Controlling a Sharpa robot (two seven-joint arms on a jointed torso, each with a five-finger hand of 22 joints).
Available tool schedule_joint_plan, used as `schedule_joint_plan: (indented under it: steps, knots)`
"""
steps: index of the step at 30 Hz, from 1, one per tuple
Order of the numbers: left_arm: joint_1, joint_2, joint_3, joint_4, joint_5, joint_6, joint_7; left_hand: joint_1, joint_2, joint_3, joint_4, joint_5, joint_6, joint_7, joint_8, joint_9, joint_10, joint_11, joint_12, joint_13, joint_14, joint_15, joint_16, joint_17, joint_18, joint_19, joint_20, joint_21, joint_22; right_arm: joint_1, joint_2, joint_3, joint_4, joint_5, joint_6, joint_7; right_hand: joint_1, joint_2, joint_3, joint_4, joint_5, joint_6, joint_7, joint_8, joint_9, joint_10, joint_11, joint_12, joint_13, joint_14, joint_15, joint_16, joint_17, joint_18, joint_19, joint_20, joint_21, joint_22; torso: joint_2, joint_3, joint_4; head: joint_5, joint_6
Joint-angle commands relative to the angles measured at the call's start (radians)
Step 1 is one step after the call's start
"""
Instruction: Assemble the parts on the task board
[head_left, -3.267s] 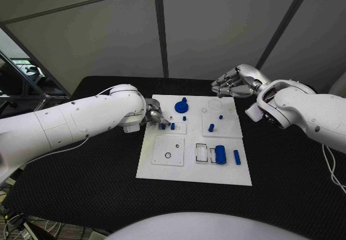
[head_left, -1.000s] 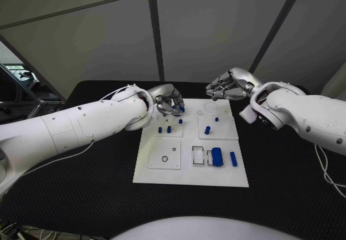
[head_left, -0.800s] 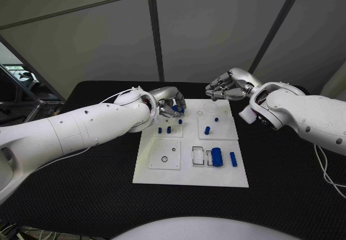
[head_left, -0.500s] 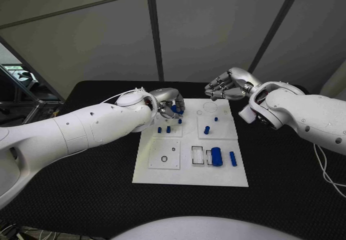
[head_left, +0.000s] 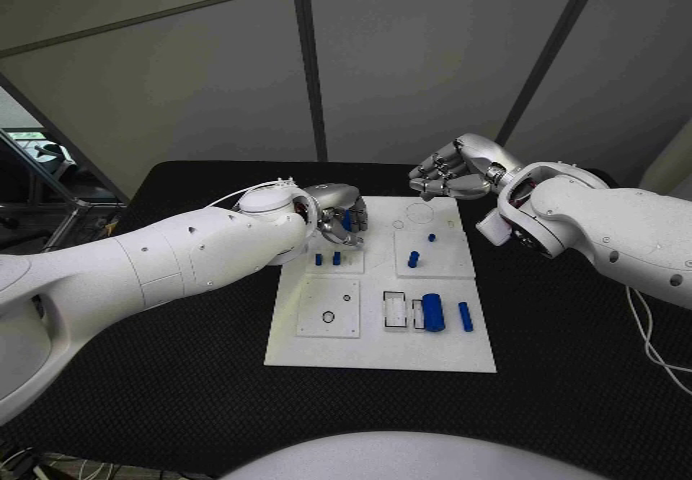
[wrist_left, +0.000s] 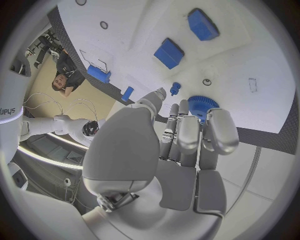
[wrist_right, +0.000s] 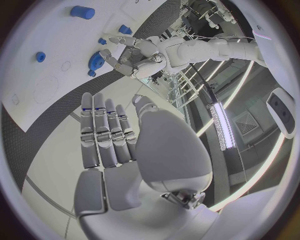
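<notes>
Task board (head_left: 368, 345): one white plate, flat at the centre of the black desk (head_left: 173, 380). Bearings are taken from the board's centre, with 12 o'clock on the side away from the robot.

Left hand (head_left: 335, 212): three seconds ago it was working lower down, at the short pegs around 10 o'clock. It has since travelled up to 11 o'clock and, over the last second, settled down onto the gear (wrist_left: 201, 105). Its fingers (wrist_left: 187, 132) are drawn together and lie across the gear's rim. I cannot tell whether they have actually closed on it or only rest there. My reading is that the gear is the next piece to be lifted. It appears not to have left its place on the board.

Right hand (head_left: 450, 170): it hangs past the board's far edge at 1 o'clock, much where it was. Its fingers are loosely extended and hold nothing.

Blue parts counted, largest first:
- Gear: one, at 11 o'clock.
- Thick cylinder (head_left: 433, 312): one, at 5 o'clock.
- Slim bar (head_left: 464, 316): one, just beside the cylinder.
- Short pegs (head_left: 319, 259): two, side by side at 10 o'clock.
- Upright peg (head_left: 413, 260): one, at 1 o'clock.
- Small stud (head_left: 431, 238): one, beyond the upright peg.
- Tiny parts (wrist_left: 175, 89): two, close by the gear.

The total is nine, though the left hand may hide others.
</notes>
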Motion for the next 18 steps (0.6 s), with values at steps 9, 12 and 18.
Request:
schedule_joint_plan:
  steps: [9, 12, 18]
  knots:
    - [-0.006, 0.022, 0.001, -0.025, -0.05, 0.03, -0.026, 0.01, 0.023, 0.003, -0.003, -0.006, 0.016, 0.005, -0.012, -0.008, 0.022, 0.001, -0.014, -0.009, 0.012, 0.0, 0.007, -0.006, -0.034, 0.015, -0.002, 0.014, 0.01, 0.002, 0.002, 0.001, 0.003, -0.001, 0.003, 0.005, -0.007, 0.001, 0.0, -0.005, 0.006, -0.008, 0.0, -0.002, -0.002, -0.007, 0.0, -0.001, 0.0, -0.006, 0.002, -0.002, -0.001, 0.002, 0.007, 0.003, -0.005, -0.001, -0.001, 0.0002, -0.0002, 0.001, 0.0]
    - [-0.007, 0.027, 0.001, -0.031, -0.053, 0.032, -0.027, 0.018, 0.03, 0.011, -0.006, -0.006, 0.025, 0.004, -0.014, -0.011, 0.034, 0.0, -0.016, -0.012, 0.014, -0.001, 0.008, -0.007, -0.035, 0.017, -0.003, 0.021, 0.016, 0.002, 0.002, 0.001, 0.003, -0.001, 0.003, 0.005, -0.007, 0.001, 0.0, -0.005, 0.006, -0.008, 0.0, -0.002, -0.002, -0.007, 0.0, -0.001, 0.0, -0.006, 0.002, -0.002, -0.001, 0.002, 0.007, 0.003, -0.005, -0.001, 0.0, 0.0005, -0.0004, -0.001, 0.0]
    - [-0.01, 0.032, 0.001, -0.035, -0.055, 0.035, -0.029, 0.032, 0.039, 0.029, -0.014, -0.006, 0.04, 0.001, -0.017, -0.016, 0.053, -0.004, -0.024, -0.017, 0.017, -0.004, 0.011, -0.009, -0.038, 0.021, -0.005, 0.032, 0.026, 0.002, 0.003, 0.001, 0.003, -0.001, 0.003, 0.005, -0.007, 0.001, 0.0, -0.005, 0.006, -0.008, 0.0, -0.002, -0.002, -0.007, 0.0, -0.001, 0.0, -0.006, 0.002, -0.002, -0.001, 0.002, 0.007, 0.003, -0.005, -0.001, -0.001, 0.0006, 0.0007, -0.001, -0.002]
